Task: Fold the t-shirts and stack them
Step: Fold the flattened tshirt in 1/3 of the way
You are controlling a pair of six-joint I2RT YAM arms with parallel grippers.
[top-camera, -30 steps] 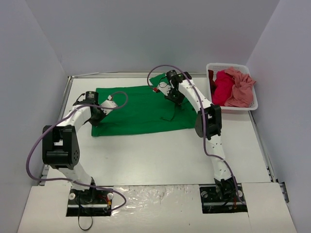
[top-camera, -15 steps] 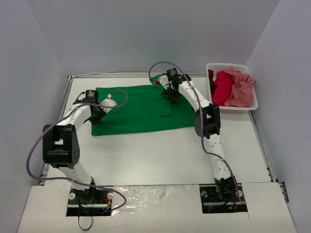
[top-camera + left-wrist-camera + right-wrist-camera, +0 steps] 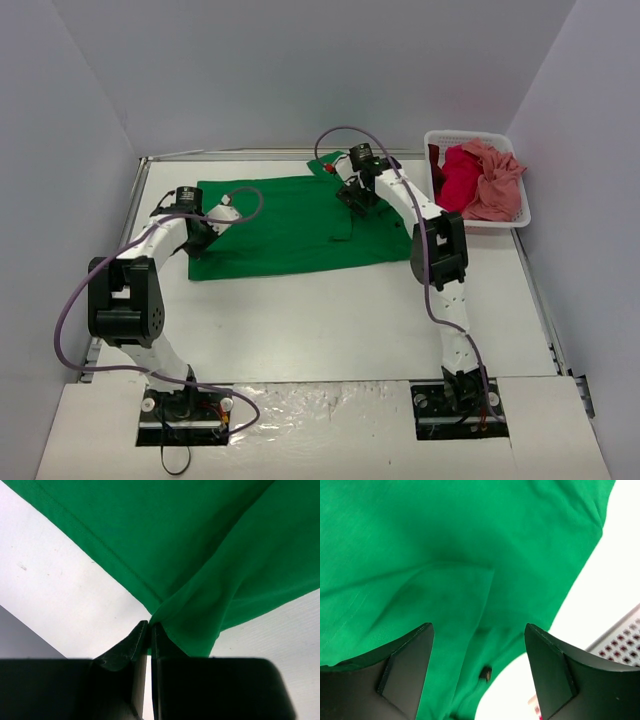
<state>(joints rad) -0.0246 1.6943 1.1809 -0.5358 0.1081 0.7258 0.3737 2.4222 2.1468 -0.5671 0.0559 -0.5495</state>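
Bench (image 3: 330,320) carries the green t-shirt (image 3: 290,225), spread nearly flat across its far half and between the two arms. The white slatted basket (image 3: 470,133) stands at the far right, just beside the shirt's right edge, with the crimson t-shirt (image 3: 458,180) and the salmon pink t-shirt (image 3: 495,180) heaped loosely inside. The green shirt is thin, soft knit. By the look of it, it is light and limp, will sag and crease wherever it hangs free, and is unlikely to slip from a firm pinch. The best holds are probably the stitched hem and the sleeve seams, where the cloth is doubled, one at each end so a fold stays straight. The left jaws are clenched on the shirt's left edge, their fingertips (image 3: 127,647) pressed together with a puckered corner of hem drawn up between them. The right jaws stand spread wide over the shirt's far right part. Their fingers (image 3: 405,665) are either side of a soft ridge of cloth and grasp nothing. Whether they brush the fabric cannot be told.
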